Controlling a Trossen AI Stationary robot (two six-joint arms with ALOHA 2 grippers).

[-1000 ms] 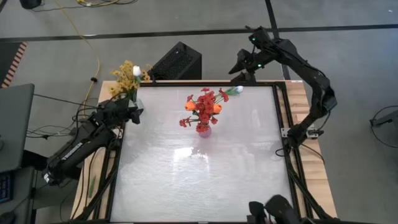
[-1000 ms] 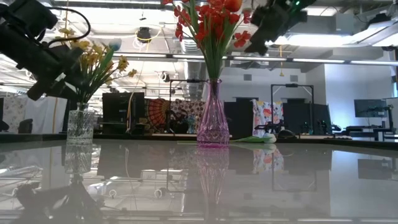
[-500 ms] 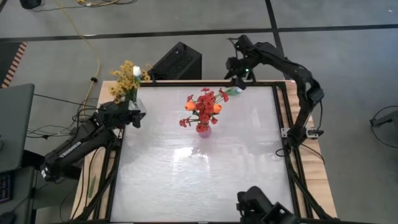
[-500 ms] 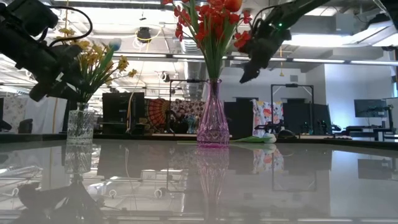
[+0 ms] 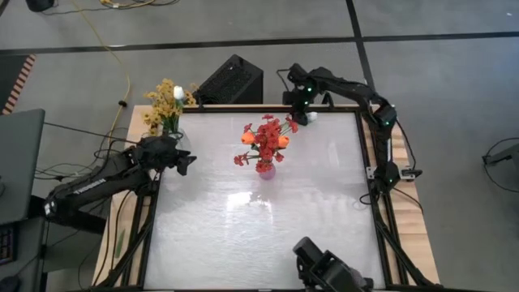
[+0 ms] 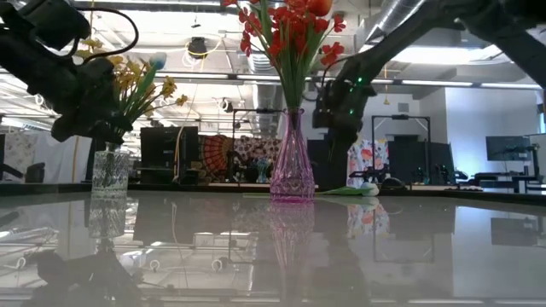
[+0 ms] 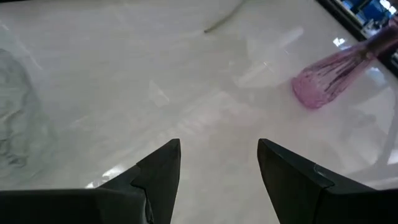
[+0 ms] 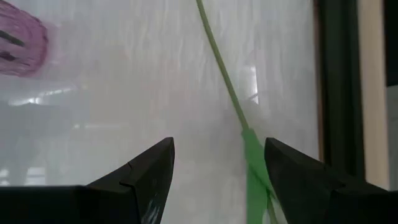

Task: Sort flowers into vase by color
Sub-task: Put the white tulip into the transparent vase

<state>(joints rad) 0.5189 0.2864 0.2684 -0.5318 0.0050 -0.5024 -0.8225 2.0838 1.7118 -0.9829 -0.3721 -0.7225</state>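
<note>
At centre of the white surface (image 5: 259,219): pink vase (image 5: 265,169), upright, holding red flowers (image 5: 266,136) w/ two orange blooms (image 5: 246,138) on green stems. At the far left corner: clear vase (image 6: 109,175), upright, holding yellow sprays (image 5: 160,101) plus one white bud (image 5: 178,92). Near the far right edge: a loose white flower (image 6: 363,190) lying flat on the surface, green stem (image 8: 231,102) pointing toward the pink vase.

Right claw (image 5: 298,104): arm reaches along the far edge, claw above the loose flower's stem; jaws wide, empty, stem running between them in the wrist view; contact prob. none, though height is hard to judge.

Left claw (image 5: 186,160): arm extended from the left side, claw just beside the clear vase, over bare surface; jaws apart, holding nothing.
</note>
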